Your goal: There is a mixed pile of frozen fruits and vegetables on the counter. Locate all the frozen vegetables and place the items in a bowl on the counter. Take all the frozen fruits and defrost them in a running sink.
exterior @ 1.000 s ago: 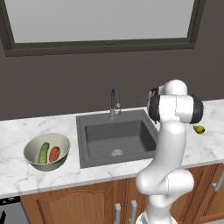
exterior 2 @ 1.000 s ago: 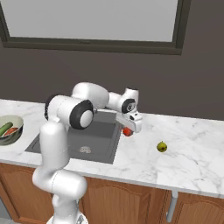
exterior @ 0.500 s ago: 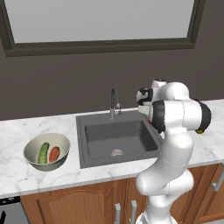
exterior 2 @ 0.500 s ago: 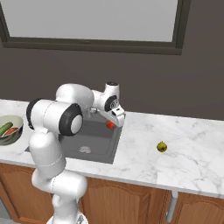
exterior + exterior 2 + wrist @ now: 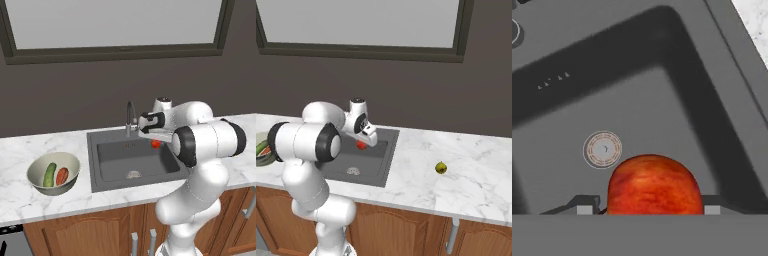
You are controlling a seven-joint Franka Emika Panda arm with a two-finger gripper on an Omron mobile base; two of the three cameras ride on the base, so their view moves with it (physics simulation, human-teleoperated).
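Observation:
My gripper (image 5: 156, 143) is shut on a small round red fruit (image 5: 655, 185), held above the right part of the dark grey sink (image 5: 120, 157). In the right base view the red fruit (image 5: 361, 145) hangs under the gripper (image 5: 361, 144) over the sink (image 5: 368, 167). In the hand view the round metal drain (image 5: 602, 149) lies below on the basin floor. The pale bowl (image 5: 36, 183) on the left counter holds a dark-green cucumber (image 5: 49, 174) and an orange-red oblong piece (image 5: 62, 176). A yellow-green pear (image 5: 441, 167) lies on the white marble counter (image 5: 456, 175) right of the sink.
The slim curved faucet (image 5: 130, 116) stands at the sink's back edge, just left of the hand. A dark wall with a framed window (image 5: 115, 25) rises behind the counter. Brown wooden cabinets (image 5: 85, 232) run below.
The arm has swung left from the counter beside the sink, carrying the red fruit over the basin. The pear and the bowl have not moved.

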